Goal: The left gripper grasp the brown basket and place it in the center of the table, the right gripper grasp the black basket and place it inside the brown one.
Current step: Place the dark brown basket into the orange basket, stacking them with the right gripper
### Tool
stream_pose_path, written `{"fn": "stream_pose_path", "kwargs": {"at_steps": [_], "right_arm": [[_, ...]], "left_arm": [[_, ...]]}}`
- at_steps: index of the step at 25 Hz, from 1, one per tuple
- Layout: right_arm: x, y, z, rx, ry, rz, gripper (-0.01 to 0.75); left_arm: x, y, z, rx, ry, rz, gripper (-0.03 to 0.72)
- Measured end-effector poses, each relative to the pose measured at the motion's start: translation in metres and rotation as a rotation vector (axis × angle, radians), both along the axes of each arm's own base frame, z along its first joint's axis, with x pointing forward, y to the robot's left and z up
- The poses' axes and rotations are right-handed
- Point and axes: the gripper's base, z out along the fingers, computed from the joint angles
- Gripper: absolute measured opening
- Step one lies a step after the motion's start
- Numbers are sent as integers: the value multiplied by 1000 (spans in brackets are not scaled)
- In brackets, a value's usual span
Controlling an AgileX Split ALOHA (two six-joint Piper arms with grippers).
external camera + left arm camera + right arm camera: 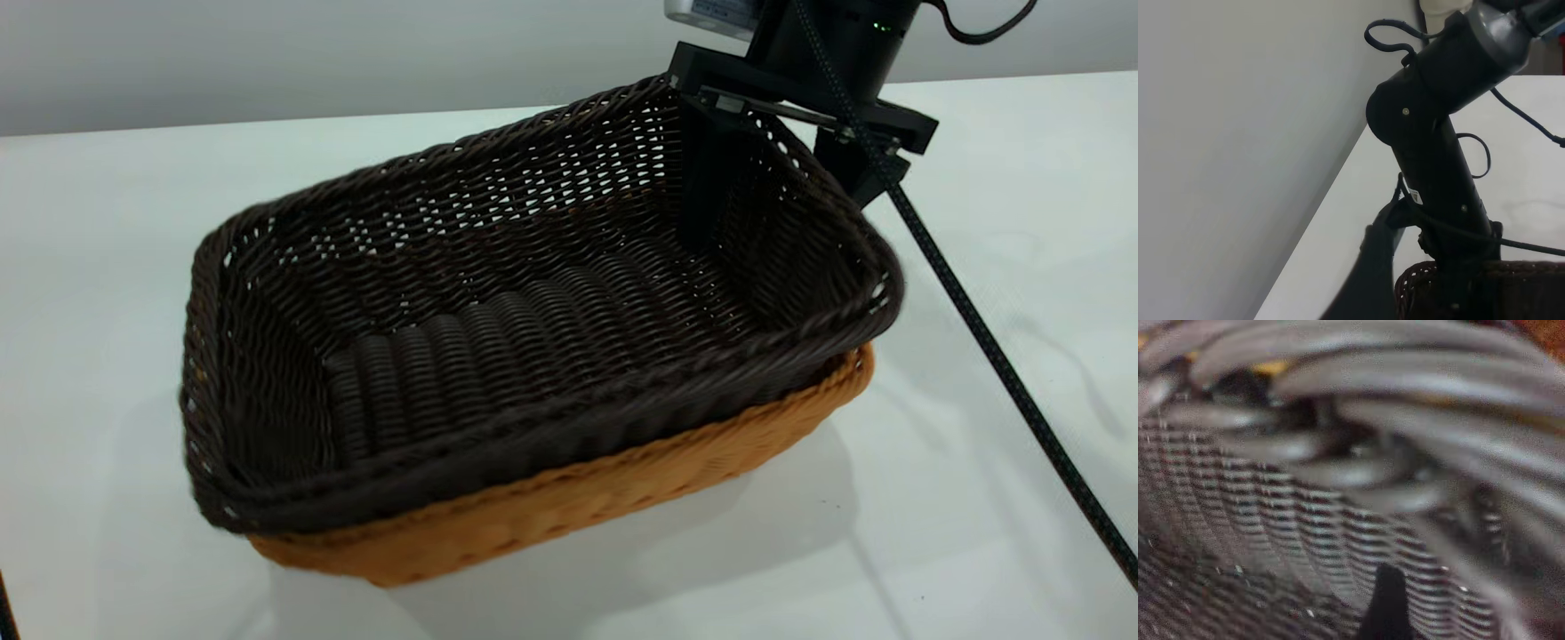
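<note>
Exterior view: the black basket [533, 311] fills the middle of the frame, a rectangular tray of very dark brown wicker with a thick braided rim, open-weave sloped sides that let white show through, and a ribbed, tightly woven floor. It sits nested inside the brown basket [569, 498], whose orange-tan weave shows only as a band below the dark rim along the lower edge and at the right corner. Both rest on the smooth white counter [978, 444], which casts soft grey shadows around them. At the upper right the right end effector [773, 178] reaches down over the far corner of the dark basket — one long tapered black finger [707, 187] stands inside against the wall, the other lies outside it, so the jaws straddle the rim and wall, open around the wicker. A braided black cable [996, 347] trails from it toward the lower right. The right wrist view shows only blurred dark weave close up, with a finger tip [1386, 603] at the bottom centre. In the left wrist view the left end effector [1371, 267] is a dim dark shape at the bottom of the frame; whether its jaws are apart I cannot tell.
</note>
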Motion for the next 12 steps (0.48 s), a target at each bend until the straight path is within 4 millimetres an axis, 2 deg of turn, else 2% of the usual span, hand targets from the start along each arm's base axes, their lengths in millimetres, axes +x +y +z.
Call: {"fn": "stream_pose_path", "kwargs": {"at_steps": [5,8,12], "right_arm": [[16,-1,11,-26,-112,0,620],[14,5,17,38,-82,-28,629],[14,5,18,39,-79,-31,631]], "left_arm": [[0,0,0,-1,-1,0,668],[0,0,0,1,1,2,668],[0,0,0,2,1,1,668]]}}
